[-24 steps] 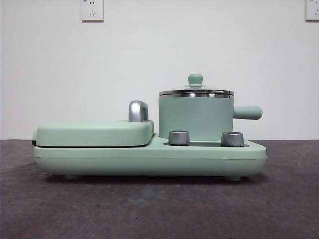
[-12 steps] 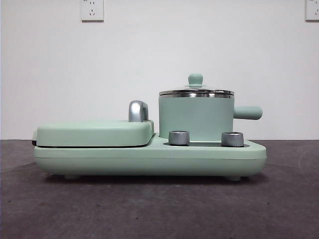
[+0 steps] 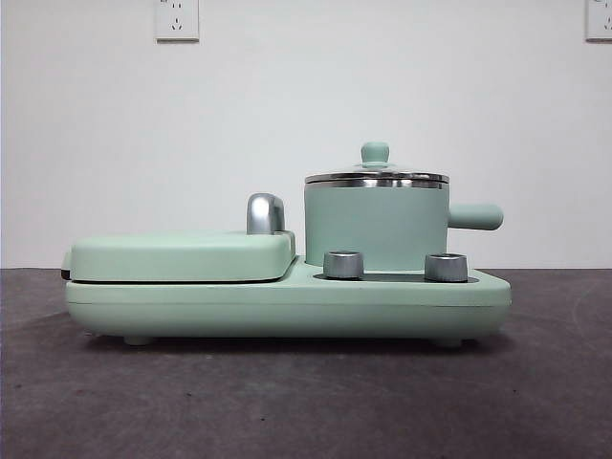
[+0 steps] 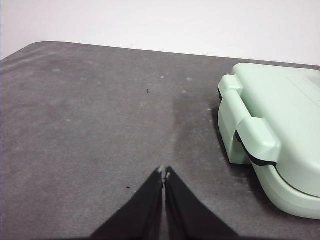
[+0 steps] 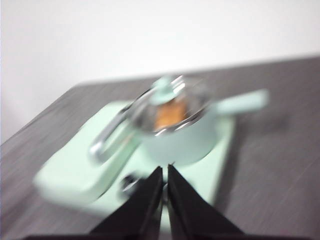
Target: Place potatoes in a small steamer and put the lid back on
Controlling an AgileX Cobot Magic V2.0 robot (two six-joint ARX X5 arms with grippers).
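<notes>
Dark grey counter (image 3: pixel 306 402) carries the lidded mint-green cylindrical steamer (image 3: pixel 375 228), orange-brown potato (image 5: pixel 169 114) inside; glass lid (image 3: pixel 376 176) could slip if seated unevenly. Both end effectors (image 4: pixel 164 172) (image 5: pixel 165 170) are narrow, empty.

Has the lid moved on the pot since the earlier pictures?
No. The lid sits level on the pot, its knob the same distance below the wall socket.

We see a plain white wall (image 3: pixel 306 124) filling the upper half of the front view. One white power socket (image 3: pixel 177 18) sits at its upper left, another socket (image 3: pixel 600 18) at the upper right edge. Below, a dark grey tabletop (image 3: pixel 287 402) spans the frame, evenly lit.
</notes>
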